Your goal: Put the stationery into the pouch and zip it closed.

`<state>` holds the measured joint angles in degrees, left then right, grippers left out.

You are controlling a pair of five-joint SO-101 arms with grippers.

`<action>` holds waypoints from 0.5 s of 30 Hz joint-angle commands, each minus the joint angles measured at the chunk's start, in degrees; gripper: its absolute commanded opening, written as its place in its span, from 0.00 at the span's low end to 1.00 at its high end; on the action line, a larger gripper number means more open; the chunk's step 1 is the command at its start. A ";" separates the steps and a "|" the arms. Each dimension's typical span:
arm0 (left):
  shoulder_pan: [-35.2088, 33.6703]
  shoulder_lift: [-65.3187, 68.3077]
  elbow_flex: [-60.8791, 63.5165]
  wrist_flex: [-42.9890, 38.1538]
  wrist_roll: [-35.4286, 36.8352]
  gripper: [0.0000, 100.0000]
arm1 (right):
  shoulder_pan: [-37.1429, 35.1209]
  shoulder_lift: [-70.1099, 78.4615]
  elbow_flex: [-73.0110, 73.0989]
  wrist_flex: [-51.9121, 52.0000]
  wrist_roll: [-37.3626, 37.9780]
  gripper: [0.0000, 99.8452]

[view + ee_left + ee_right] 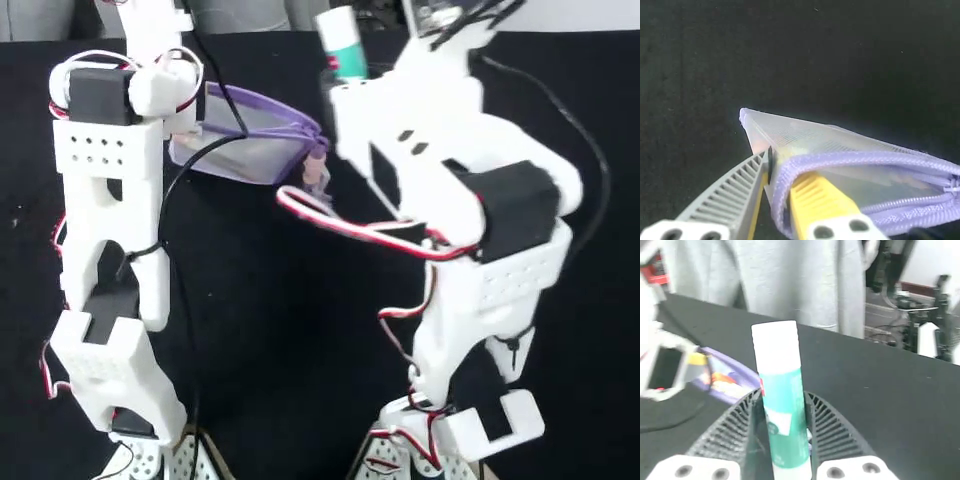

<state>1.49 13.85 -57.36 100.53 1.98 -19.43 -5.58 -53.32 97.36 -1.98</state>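
Right gripper of mine was clamped on the glue stick, both fingers pressed to its teal body and the white cap standing clear above them, so the stick was upright and raised well over the table. The pouch hung off the table too, near the stick but apart from it. My left gripper held it by one end of its rim, the yellow finger inside the mouth and the grey one outside, closed on the clear wall. The purple zipper lay open along the mouth.

What worried me most was the grip on the stick. It was round and smooth, and I judged that tilting it toward the mouth could let it swivel or slide between my fingers. If it dropped there, it would probably roll off across the table.

The pouch was the second risk. It was soft and held at one end only, so its far end had no support. If the stick's tip caught the zipper tape, it might fold the mouth shut or drag the wall out of my left fingers. My own yellow finger also took up room inside the mouth, and the stick could hit it on the way in.
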 commanded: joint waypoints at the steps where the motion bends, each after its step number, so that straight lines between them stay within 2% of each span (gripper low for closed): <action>1: 1.19 -3.16 -0.31 0.18 0.53 0.03 | -2.37 -0.75 -0.66 -0.97 -1.05 0.01; 5: 1.10 -3.08 -0.31 0.18 0.53 0.03 | -2.11 -0.57 6.29 -2.46 -1.05 0.01; 10: 1.10 -3.08 -0.31 0.18 0.53 0.03 | -1.05 -9.63 15.78 -3.08 -0.97 0.01; 13: 1.10 -3.08 -0.31 -0.26 0.53 0.03 | -1.05 -18.33 23.43 -7.74 -0.97 0.01; 15: 1.10 -3.08 -0.31 -0.62 0.53 0.03 | -1.05 -23.43 31.16 -14.33 -0.97 0.01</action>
<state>1.58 13.85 -57.36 100.53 1.98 -21.01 -20.70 -30.02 91.12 -2.51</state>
